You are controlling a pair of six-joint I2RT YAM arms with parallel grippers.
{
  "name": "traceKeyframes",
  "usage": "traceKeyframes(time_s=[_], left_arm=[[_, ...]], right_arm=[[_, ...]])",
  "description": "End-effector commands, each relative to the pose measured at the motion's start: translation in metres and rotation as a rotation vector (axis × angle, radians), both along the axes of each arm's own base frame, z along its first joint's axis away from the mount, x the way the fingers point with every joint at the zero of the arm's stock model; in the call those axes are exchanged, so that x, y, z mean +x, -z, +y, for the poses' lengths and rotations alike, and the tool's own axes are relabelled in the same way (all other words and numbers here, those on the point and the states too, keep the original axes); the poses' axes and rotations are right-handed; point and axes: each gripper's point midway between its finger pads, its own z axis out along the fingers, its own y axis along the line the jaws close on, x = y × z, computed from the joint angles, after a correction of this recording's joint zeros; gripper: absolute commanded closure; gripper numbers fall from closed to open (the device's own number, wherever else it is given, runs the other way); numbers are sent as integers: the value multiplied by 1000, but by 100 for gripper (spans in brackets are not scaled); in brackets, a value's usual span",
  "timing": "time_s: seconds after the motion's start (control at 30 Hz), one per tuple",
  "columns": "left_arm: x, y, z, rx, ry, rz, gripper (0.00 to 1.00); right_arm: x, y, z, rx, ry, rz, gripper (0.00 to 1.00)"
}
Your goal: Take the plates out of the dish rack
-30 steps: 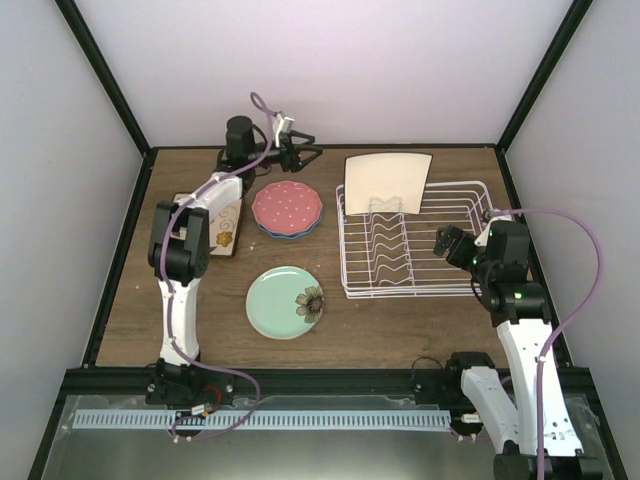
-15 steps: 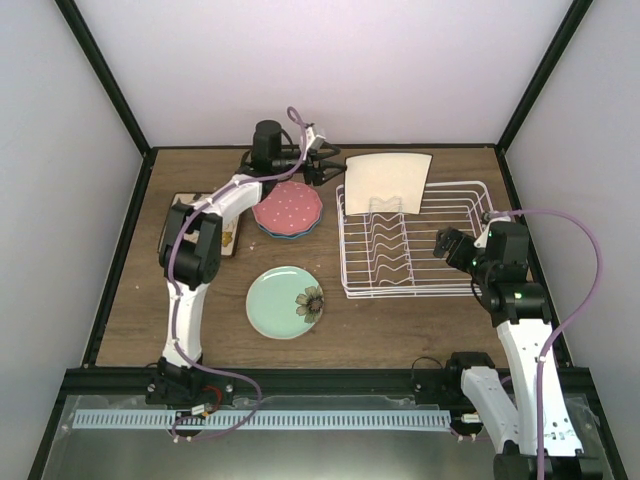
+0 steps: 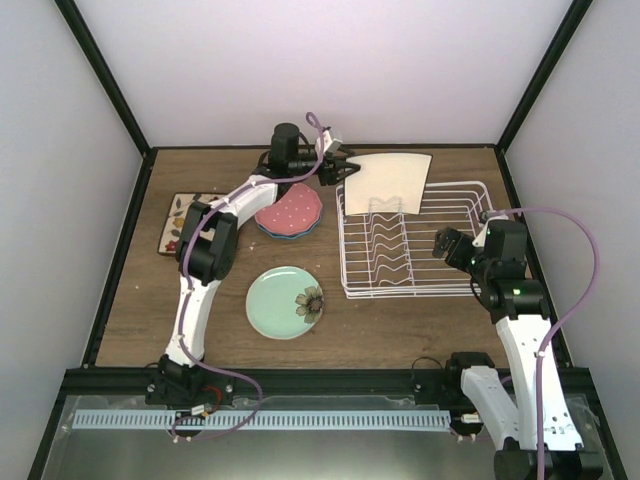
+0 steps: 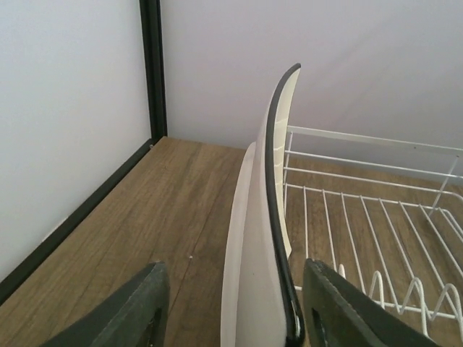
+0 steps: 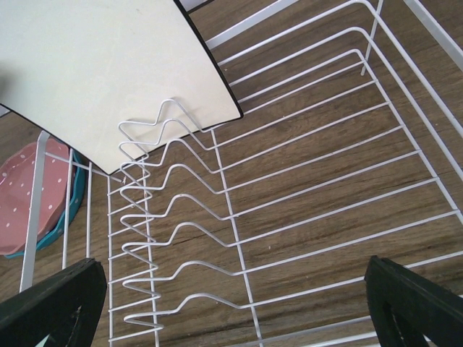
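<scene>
One square cream plate (image 3: 388, 180) stands upright at the far end of the white dish rack (image 3: 455, 285), its plain back toward me. My left gripper (image 3: 346, 168) is open at that plate's left edge. In the left wrist view the dark-rimmed plate (image 4: 255, 275) sits edge-on between the two fingers of the left gripper (image 4: 233, 266), apart from both. My right gripper (image 3: 447, 245) is open and empty above the rack's right side. In the right wrist view it (image 5: 235, 289) looks down on the rack's wires (image 5: 304, 188) and the plate (image 5: 101, 72).
The pink dotted plate (image 3: 288, 207) lies on the blue plate (image 3: 300, 232) left of the rack. The mint green plate (image 3: 285, 302) lies in front of them. The second square floral plate (image 3: 178, 220) lies at the far left. Dark frame posts stand at the back corners.
My left arm has swung right, from behind the pink plate to the left edge of the upright square plate. The square plate at far left is now less covered. The right arm has not moved.
</scene>
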Motion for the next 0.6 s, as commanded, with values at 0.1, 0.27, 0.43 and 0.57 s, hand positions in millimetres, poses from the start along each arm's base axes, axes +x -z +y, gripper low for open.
traceKeyframes(time_s=[0.1,0.27,0.43,0.57], left_arm=[[5,-14,-8,-26,-3,-62,63],[2,-29,-9,-59,-4,-68,81],[-6,-57,-10,-105,6,-99,92],[-14,-89,-9,-160,15,-137,95]], right_arm=[[-2,-17,1,-13,-7,-36,0],[-2,-16,1,-6,-4,-36,0],[-1,-15,2,4,-6,-36,0],[-2,-16,2,10,-3,-39,0]])
